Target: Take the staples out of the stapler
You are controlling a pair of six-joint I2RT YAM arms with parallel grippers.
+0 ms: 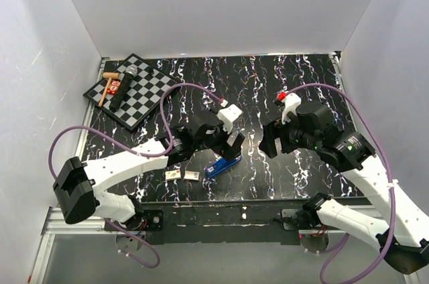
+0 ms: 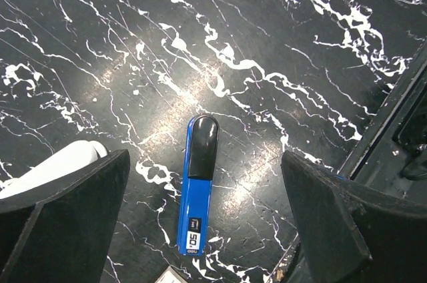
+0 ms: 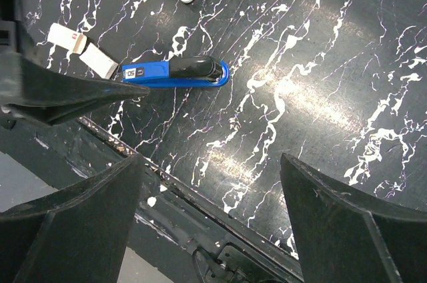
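Note:
The blue stapler (image 1: 223,165) with a black top lies flat and closed on the black marbled table. The staples are hidden. In the left wrist view the stapler (image 2: 197,196) lies lengthwise on the table below my left gripper (image 2: 205,157), whose fingers (image 2: 73,216) stand wide apart and touch nothing. From above, my left gripper (image 1: 224,149) hovers just behind the stapler. My right gripper (image 1: 268,145) hangs open to the stapler's right. In the right wrist view the stapler (image 3: 175,73) lies far from my right gripper (image 3: 210,163), which is empty over the table's front edge.
Two small tan-and-white boxes (image 1: 173,174) (image 1: 192,175) lie left of the stapler, near the front edge. A chessboard (image 1: 151,86) at the back left carries a microphone (image 1: 127,76) and a small hammer (image 1: 104,90). White walls enclose the table.

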